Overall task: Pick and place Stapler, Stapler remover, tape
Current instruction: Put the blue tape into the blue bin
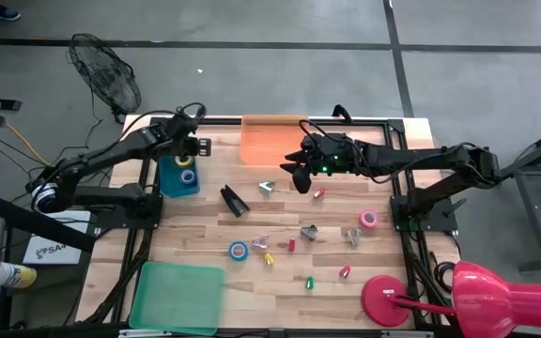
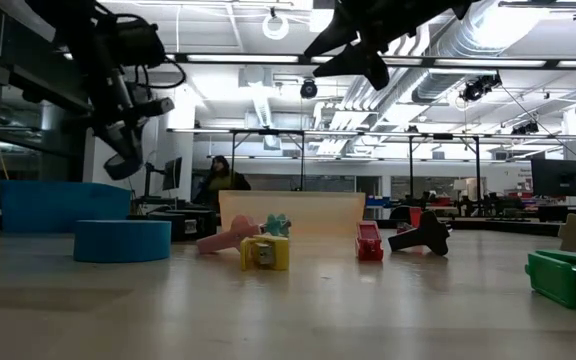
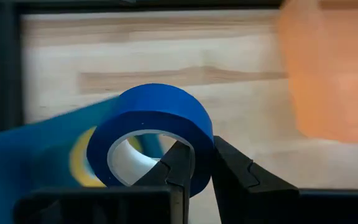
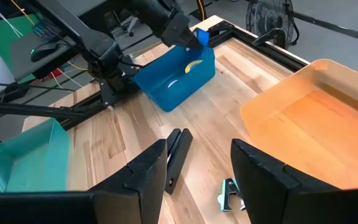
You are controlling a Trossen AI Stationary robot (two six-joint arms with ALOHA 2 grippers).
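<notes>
My left gripper (image 1: 192,150) is shut on a blue tape roll (image 3: 157,134) and hangs over the blue bin (image 1: 169,180), where a yellow tape roll (image 4: 194,65) lies. My right gripper (image 1: 301,176) stands open above the table, beside the orange tray (image 1: 272,139), with nothing between its fingers. The black stapler (image 1: 234,200) lies on the wood at mid table. A silvery staple remover (image 1: 267,187) lies next to it, and others (image 1: 308,231) lie farther toward the near edge. Another blue tape roll (image 1: 239,251) and a pink one (image 1: 369,219) lie flat on the table. My left gripper pinches the blue roll's wall (image 3: 202,155), with one finger (image 3: 176,171) inside the centre hole and the other (image 3: 241,177) outside. The roll stands on edge at the fingertips, lifted clear above the bin.
Small red, yellow and green pieces (image 1: 309,282) lie scattered over the near half of the table. A green tray (image 1: 177,296) sits at the near left corner. A red lamp (image 1: 477,296) stands at the near right. Black frame rails border the table.
</notes>
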